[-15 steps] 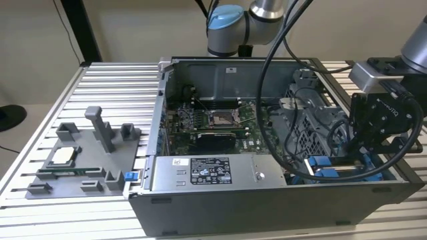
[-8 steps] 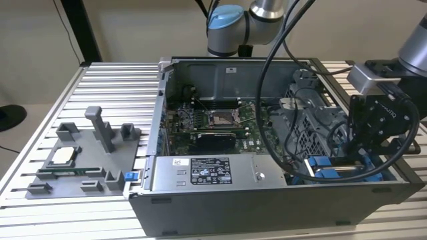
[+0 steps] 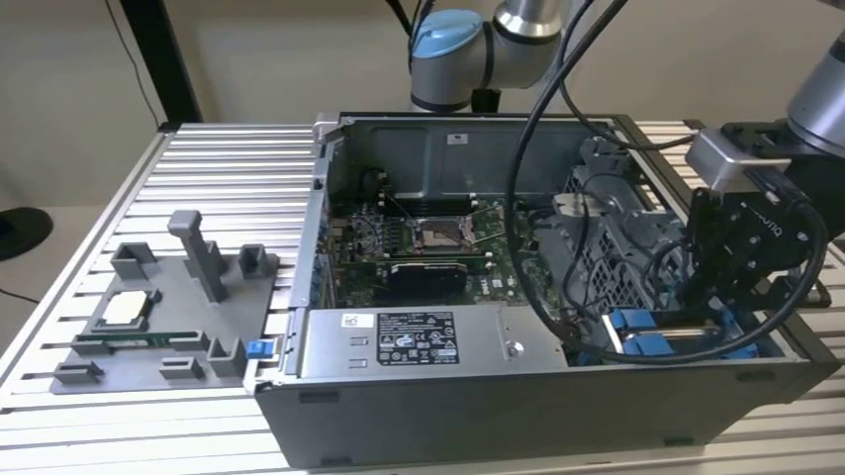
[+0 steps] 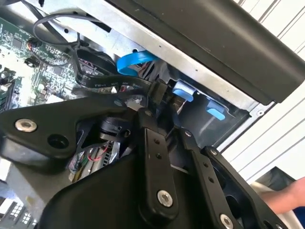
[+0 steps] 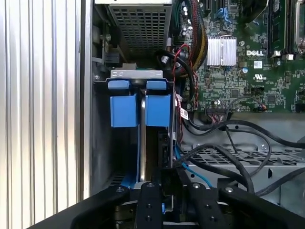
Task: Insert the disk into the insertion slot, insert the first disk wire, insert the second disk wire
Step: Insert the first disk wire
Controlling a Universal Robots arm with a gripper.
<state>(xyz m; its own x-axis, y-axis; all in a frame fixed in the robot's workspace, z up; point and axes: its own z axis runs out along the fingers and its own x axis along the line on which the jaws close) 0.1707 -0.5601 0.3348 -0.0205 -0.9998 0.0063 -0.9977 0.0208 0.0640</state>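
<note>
- Seating a disk wire looks to be the step in hand, though I cannot tell which of the two wires it is. The disk [image 5: 157, 109], in its blue carrier, already sits down inside the insertion slot [image 5: 102, 143] at a corner of the case, with its two blue tabs side by side near the perforated cage [image 5: 138, 28].
- The gripper [image 5: 167, 185] hangs over the end of the slot away from those tabs, its fingers closed on a small black connector [image 4: 161, 93]. A flat black wire [image 4: 102, 85] runs from that connector toward the motherboard [image 5: 238, 71].
- The connector should be square to the disk's port before any push. The port is hidden behind the fingers, so alignment cannot be confirmed.
- The push should be straight along the port's axis and gentle, because a tilted plug would probably jam or bend.
- The grip seems to be on the connector's body rather than on the wire, which should keep it from pivoting.
- A blue wire [image 4: 135, 61] loops just beside the black one, and other black cables [image 5: 228, 162] cross the metal tray nearby. Any of these could snag or tug the plug off line, so slack in the held wire matters.
- In the exterior view the gripper [image 3: 694, 297] is at about the height of the case's top rim and close to its wall, which leaves little room for sideways correction.
</note>
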